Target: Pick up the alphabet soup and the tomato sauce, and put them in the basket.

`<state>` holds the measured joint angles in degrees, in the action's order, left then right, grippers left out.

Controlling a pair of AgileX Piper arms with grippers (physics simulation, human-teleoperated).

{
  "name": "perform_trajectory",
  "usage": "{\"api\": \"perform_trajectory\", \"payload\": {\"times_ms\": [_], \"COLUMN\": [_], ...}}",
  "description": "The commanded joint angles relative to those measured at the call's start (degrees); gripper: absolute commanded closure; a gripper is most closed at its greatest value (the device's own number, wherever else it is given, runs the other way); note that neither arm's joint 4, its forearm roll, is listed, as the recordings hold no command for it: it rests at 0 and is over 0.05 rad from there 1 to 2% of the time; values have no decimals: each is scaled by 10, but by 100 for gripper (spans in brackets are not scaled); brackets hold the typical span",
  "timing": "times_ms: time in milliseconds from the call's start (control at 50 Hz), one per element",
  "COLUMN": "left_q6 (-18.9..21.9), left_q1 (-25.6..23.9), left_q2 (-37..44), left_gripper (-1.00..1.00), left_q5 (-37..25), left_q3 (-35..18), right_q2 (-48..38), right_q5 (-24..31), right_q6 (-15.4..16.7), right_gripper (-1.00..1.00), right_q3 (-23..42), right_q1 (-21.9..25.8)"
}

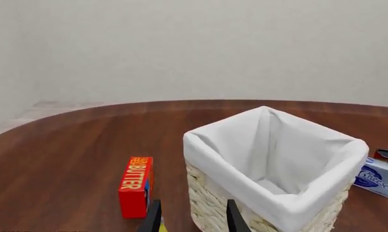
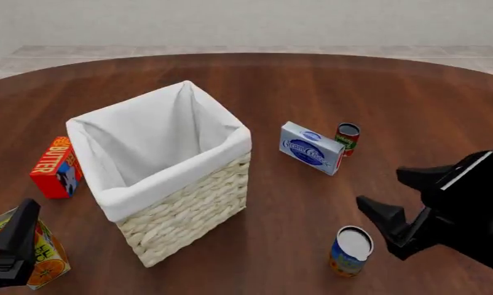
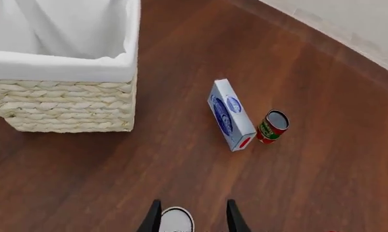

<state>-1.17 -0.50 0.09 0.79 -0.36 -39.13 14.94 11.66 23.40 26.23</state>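
The bench (image 2: 312, 86) is a dark reddish-brown wood top with a rounded far edge, and behind it rises a plain pale wall above a strip of light floor.

The basket (image 2: 189, 203) stands left of the bench's middle, tall and square, cream wicker with a white cloth liner folded over its rim; nothing shows inside it. The alphabet soup (image 2: 350, 251) stands upright toward the near right corner, a can with a blue, orange and yellow label and a pale silvery lid. The tomato sauce (image 2: 347, 138) stands upright right of the middle, small and slim, red and green with a dark top, just beside a blue-and-white cream cheese box (image 2: 311, 147).

A red butter box (image 2: 54, 167) lies toward the left edge, and an orange juice carton (image 2: 37, 252) sits at the near left corner.

The right gripper (image 2: 390, 196) hangs just right of the alphabet soup, fingers spread apart and holding nothing. The left gripper (image 1: 192, 217) is over the near left corner, fingers apart and empty.
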Motion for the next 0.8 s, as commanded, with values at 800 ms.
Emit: {"api": "perform_trajectory", "payload": {"times_ms": [800], "left_q6": [-3], "left_q1": [0], "left_q2": [-1], "left_gripper": [-100], "left_q5": [2], "left_q3": [-1], "right_q2": [-29], "right_q5": [-8], "right_q6": [-40], "right_gripper": [-100], "right_q3": [-77], "right_q1": [38]}}
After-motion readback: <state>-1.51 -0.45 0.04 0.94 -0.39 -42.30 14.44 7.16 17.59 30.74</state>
